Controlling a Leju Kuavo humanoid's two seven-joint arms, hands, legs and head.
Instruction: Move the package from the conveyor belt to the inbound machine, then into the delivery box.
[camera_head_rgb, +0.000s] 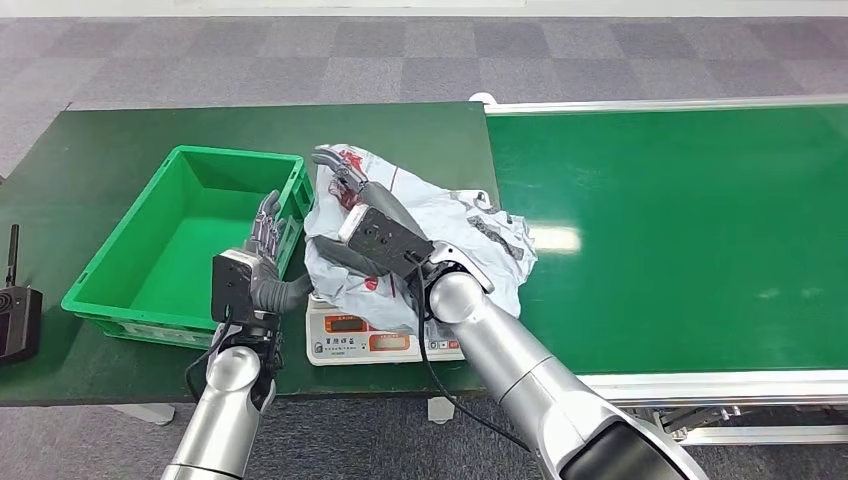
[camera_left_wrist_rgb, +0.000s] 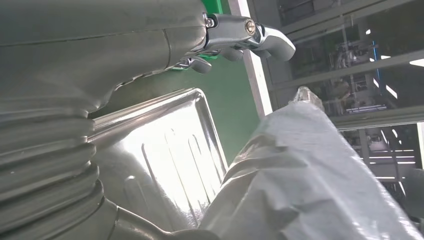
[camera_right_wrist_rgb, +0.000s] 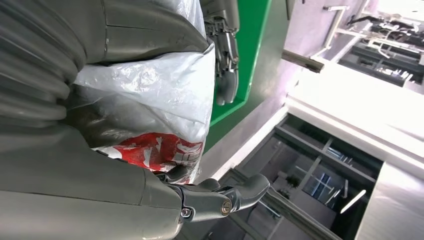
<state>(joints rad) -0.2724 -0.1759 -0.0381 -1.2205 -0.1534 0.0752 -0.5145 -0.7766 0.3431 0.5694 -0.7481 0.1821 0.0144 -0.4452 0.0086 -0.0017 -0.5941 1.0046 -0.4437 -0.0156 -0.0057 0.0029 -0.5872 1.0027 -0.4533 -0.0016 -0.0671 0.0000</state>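
Note:
A crumpled white plastic package (camera_head_rgb: 455, 225) with red print lies on the white scale (camera_head_rgb: 350, 340), the inbound machine, at the table's front edge. My right hand (camera_head_rgb: 352, 200) reaches over it from the right and is open around it, fingers over the far side and thumb under the near side. In the right wrist view the package (camera_right_wrist_rgb: 150, 95) is between the thumb and fingers of that hand (camera_right_wrist_rgb: 100, 200). My left hand (camera_head_rgb: 262, 255) stands open, fingers up, between the green crate (camera_head_rgb: 235, 153) and the scale. The left wrist view shows the package (camera_left_wrist_rgb: 310, 175) above the shiny scale pan (camera_left_wrist_rgb: 165, 150).
The green conveyor belt (camera_head_rgb: 680, 230) runs to the right, edged by a metal rail. The dark green table (camera_head_rgb: 100, 150) carries the crate, which has nothing in it, and the scale. A black handheld device (camera_head_rgb: 18, 315) lies at the table's left edge.

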